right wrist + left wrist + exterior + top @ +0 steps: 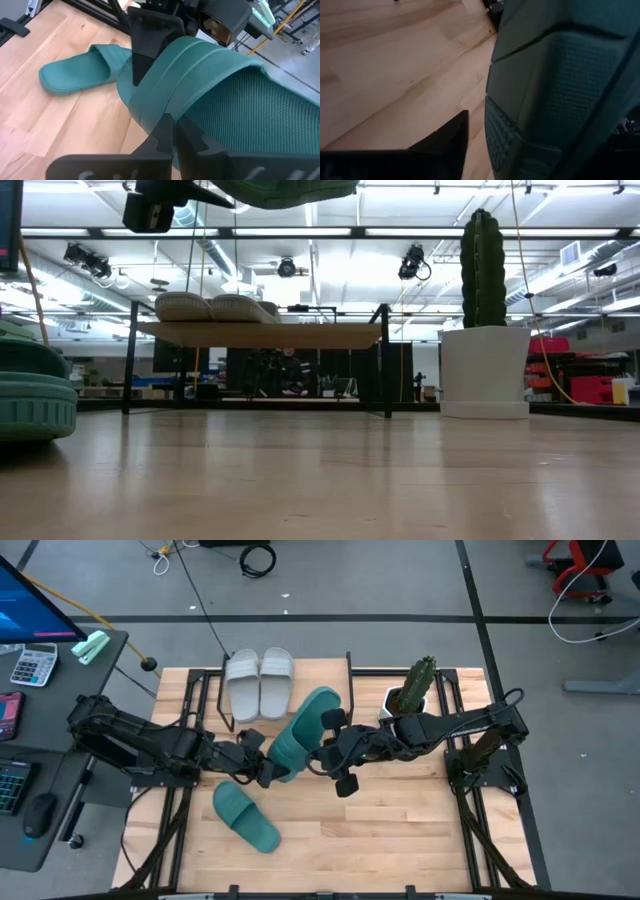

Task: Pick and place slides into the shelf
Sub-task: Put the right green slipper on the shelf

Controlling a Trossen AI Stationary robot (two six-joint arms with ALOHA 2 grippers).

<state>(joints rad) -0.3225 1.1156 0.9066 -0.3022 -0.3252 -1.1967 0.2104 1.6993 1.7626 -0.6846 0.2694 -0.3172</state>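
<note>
Teal ribbed rubber slide [305, 732] hangs between both hands, its long axis pointing beyond them at the board-topped shelf [310, 675]. Right hand [335, 740] is clenched on its strap; whether the left hand [268, 762] at the toe grips, I cannot tell.

Two teal slides [305, 735], two white slides [259, 683]

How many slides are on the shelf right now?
2: both grey slides lie side by side on the shelf. One teal slide is held up between both grippers; the other teal one lies on the table.
</note>
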